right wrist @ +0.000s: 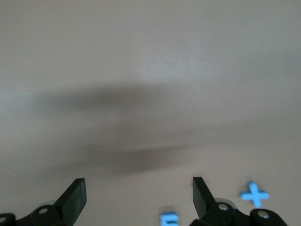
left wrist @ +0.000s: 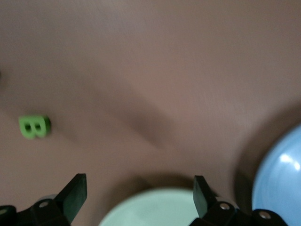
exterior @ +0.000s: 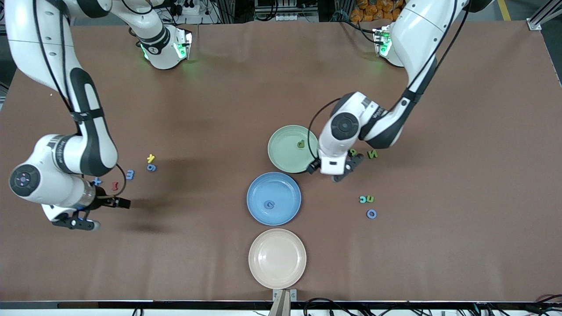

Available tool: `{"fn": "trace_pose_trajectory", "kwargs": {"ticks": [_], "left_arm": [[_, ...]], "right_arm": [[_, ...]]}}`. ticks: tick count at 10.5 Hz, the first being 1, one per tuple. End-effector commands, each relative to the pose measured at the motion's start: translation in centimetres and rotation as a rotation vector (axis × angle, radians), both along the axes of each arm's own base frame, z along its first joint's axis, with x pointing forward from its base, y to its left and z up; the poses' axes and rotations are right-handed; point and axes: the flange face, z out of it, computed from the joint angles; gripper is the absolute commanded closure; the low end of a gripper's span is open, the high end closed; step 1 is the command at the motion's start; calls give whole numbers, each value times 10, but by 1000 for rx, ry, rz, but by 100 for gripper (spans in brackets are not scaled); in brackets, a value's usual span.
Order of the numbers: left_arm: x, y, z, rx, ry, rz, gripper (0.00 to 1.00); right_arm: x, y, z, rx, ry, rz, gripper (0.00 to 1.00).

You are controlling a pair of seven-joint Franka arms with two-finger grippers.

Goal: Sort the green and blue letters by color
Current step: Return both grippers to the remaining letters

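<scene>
Both tools gape empty; left tool by the green plate should centre over the B; right tool is moving.

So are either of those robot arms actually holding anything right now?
No. The left gripper is open and empty over the table beside the green plate; the right gripper is open and empty near the blue plus sign.

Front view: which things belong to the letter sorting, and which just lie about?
Job: green P in green plate; blue G in blue plate; green B, N, n; blue 6, E, plus, O; open left gripper above table by B; open right gripper above table by plus.
Lying about: yellow K, red I, beige plate.
</scene>
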Motion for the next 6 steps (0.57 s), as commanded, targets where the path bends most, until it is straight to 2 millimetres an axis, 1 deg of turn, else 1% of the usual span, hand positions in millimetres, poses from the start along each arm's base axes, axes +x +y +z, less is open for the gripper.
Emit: {"fn": "trace_pose_trajectory", "kwargs": {"ticks": [1, 4, 5, 6], "left_arm": [[26, 38, -2, 57, -30, 80, 0], [49, 86, -18, 113, -32, 135, 0], [55, 100, -24, 130, -31, 144, 0], [62, 115, -25, 149, -39, 132, 0]], "right_arm": [[-47, -16, -9, -18, 25, 9, 0], [-82, -17, -43, -18, -31, -7, 0], [-91, -18, -50, -19, -51, -13, 0], [-98, -19, -55, -16, -53, -23, 0]]}}
